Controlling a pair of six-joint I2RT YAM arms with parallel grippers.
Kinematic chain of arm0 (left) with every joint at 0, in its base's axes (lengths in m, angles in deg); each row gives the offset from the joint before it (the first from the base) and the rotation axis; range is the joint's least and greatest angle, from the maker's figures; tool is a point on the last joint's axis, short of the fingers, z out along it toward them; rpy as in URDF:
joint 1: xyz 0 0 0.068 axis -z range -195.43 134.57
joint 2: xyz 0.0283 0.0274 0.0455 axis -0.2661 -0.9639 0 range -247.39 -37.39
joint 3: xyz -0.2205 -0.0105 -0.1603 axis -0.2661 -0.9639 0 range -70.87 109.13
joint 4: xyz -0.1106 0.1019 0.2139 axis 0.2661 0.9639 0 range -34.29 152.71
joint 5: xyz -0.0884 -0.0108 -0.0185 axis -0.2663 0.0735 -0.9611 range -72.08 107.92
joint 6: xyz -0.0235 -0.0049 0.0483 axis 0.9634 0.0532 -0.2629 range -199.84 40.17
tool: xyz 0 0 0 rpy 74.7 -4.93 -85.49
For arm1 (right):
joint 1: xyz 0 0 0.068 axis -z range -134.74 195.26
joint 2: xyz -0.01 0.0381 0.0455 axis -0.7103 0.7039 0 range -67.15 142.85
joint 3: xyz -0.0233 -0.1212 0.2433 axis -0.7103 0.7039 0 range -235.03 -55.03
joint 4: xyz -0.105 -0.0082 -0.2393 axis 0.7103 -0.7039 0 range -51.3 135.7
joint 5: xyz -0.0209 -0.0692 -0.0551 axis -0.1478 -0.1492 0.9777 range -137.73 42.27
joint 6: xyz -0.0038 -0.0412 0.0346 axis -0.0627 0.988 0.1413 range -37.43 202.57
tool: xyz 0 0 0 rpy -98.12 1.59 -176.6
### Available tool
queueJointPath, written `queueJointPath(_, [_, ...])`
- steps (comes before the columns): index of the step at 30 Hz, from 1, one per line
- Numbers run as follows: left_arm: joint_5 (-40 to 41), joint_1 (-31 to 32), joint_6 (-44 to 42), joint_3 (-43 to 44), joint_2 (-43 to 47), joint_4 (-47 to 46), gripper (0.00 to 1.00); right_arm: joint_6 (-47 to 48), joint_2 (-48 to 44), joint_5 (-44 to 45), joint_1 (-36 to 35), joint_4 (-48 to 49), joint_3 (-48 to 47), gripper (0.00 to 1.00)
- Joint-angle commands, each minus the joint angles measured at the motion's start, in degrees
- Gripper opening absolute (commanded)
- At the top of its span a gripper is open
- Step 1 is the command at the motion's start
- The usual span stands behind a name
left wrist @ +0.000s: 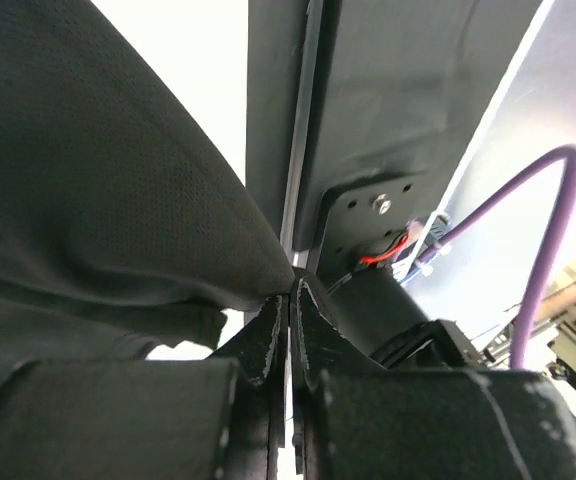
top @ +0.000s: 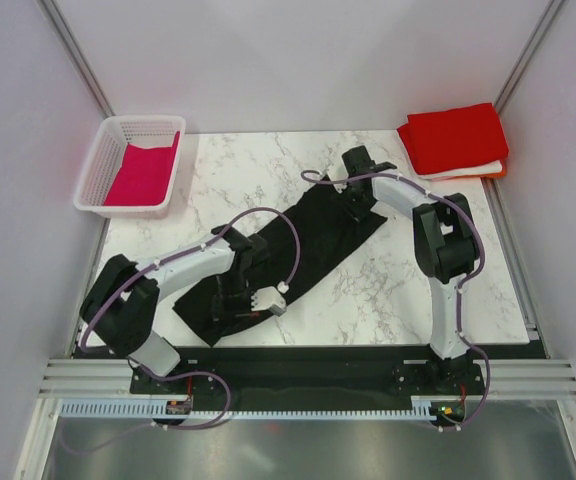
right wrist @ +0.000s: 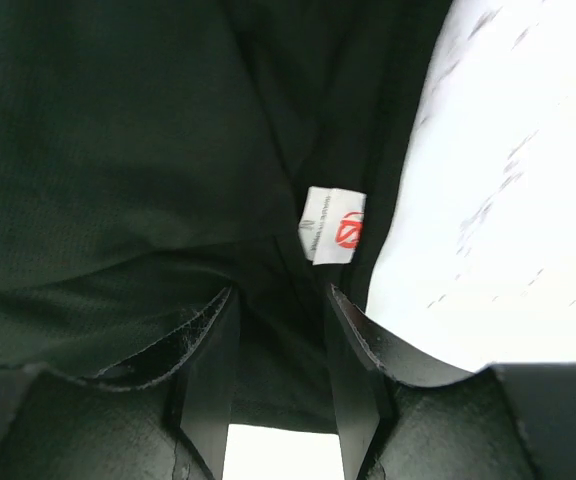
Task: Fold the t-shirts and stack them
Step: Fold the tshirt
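Folding is beginning on the black t-shirt (top: 318, 235) lying diagonally on the table (top: 398, 285), with the left gripper (left wrist: 290, 290) pinching its near end, the right gripper (right wrist: 280, 295) straddling the far collar, grip unclear, and a joint lift probably coming next.

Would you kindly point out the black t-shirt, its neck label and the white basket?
black t-shirt (top: 315, 236): top external view, bare middle of the cloth.
neck label (right wrist: 332, 238): right wrist view, its centre.
white basket (top: 94, 170): top external view, its left wall.
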Motion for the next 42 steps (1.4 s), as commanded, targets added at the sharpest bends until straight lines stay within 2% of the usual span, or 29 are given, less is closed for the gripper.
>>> queueJointPath(1, [-5.1,1.9,3.8,4.4,-2.7,2.2,0.02,-1.0,4.4,1.1,0.2,0.9,-5.3,0.47])
queueJointPath(4, [-7.7,3.3,4.8,8.3,-6.0,2.1,0.02,0.0,8.8,2.4,0.1,0.6,-9.7,0.47])
queueJointPath(8, [-11.8,6.3,6.5,14.4,-10.7,2.1,0.03,2.5,15.7,3.9,0.2,-1.8,-20.5,0.46])
queueJointPath(13, [-15.7,9.6,7.5,24.0,-21.7,1.2,0.03,4.9,24.5,4.2,0.1,-2.3,-33.4,0.47])
queueJointPath(15, [-16.9,11.1,7.6,29.9,-26.6,1.4,0.03,6.0,27.0,4.6,0.2,-0.7,-38.5,0.47])
queueJointPath(18, [-19.4,13.7,8.0,37.6,-31.2,2.9,0.05,7.1,27.7,5.3,0.5,5.4,-40.1,0.47])
queueJointPath(20, [-22.4,15.3,9.0,43.1,-34.3,3.8,0.14,7.3,27.7,5.7,0.6,8.7,-41.3,0.48])
queueJointPath(21, [-24.8,15.4,9.6,46.1,-34.9,4.7,0.3,6.4,26.9,6.1,1.1,9.3,-42.6,0.49])
queueJointPath(22, [-25.7,15.4,10.0,47.3,-34.9,5.5,0.4,5.9,26.1,6.2,1.3,9.3,-43.0,0.49])
queueJointPath(25, [-24.5,15.4,9.4,49.9,-32.5,7.7,0.53,3.7,19.8,5.9,2.8,10.7,-40.6,0.51])
queueJointPath(28, [-19.8,15.2,9.1,48.8,-27.1,4.2,0.58,0.5,11.5,4.1,3.5,12.3,-36.2,0.55])
queueJointPath(31, [-15.3,14.7,9.3,44.9,-25.5,-0.5,0.58,-4.0,5.7,1.2,3.5,12.4,-28.2,0.56])
queueJointPath(33, [-14.5,14.7,8.7,42.6,-27.9,-1.1,0.54,-7.8,3.3,-1.9,3.5,11.2,-25.1,0.56])
queueJointPath(37, [-13.1,14.4,8.4,36.1,-30.0,-7.3,0.52,-14.2,2.8,-9.9,3.5,9.0,-17.2,0.54])
queueJointPath(42, [-13.6,13.9,9.1,33.5,-32.2,-12.8,0.5,-16.9,3.5,-16.7,3.4,9.0,-12.9,0.52])
